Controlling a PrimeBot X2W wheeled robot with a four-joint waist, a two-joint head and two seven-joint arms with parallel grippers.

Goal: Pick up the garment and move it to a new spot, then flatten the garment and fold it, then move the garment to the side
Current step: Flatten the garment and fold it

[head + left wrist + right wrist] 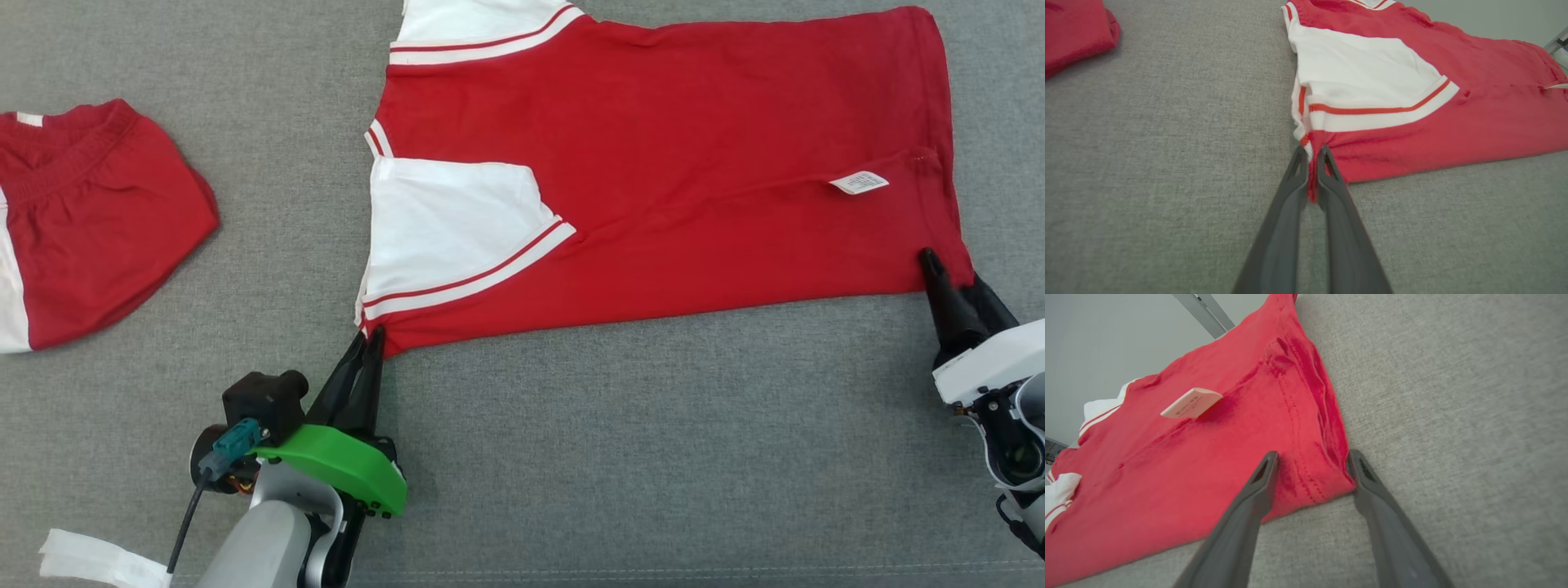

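The garment (pixel 694 155) is a red T-shirt with white, red-striped sleeves, spread flat on the grey cloth surface with a white label (pixel 859 182) showing near its hem. My left gripper (pixel 369 333) is shut on the shirt's near left corner; the left wrist view shows red cloth (pixel 1312 179) pinched between the two fingers. My right gripper (pixel 1312 459) stands open around the near right hem corner (pixel 1327 477), one finger on the cloth and one on the grey surface beside it. In the head view the right gripper (pixel 947 273) touches that corner.
A second red garment (pixel 90 220) with a white side panel lies folded at the far left. A white strip (pixel 98 562) lies at the bottom left edge. Bare grey cloth surface (pixel 653 457) stretches in front of the shirt.
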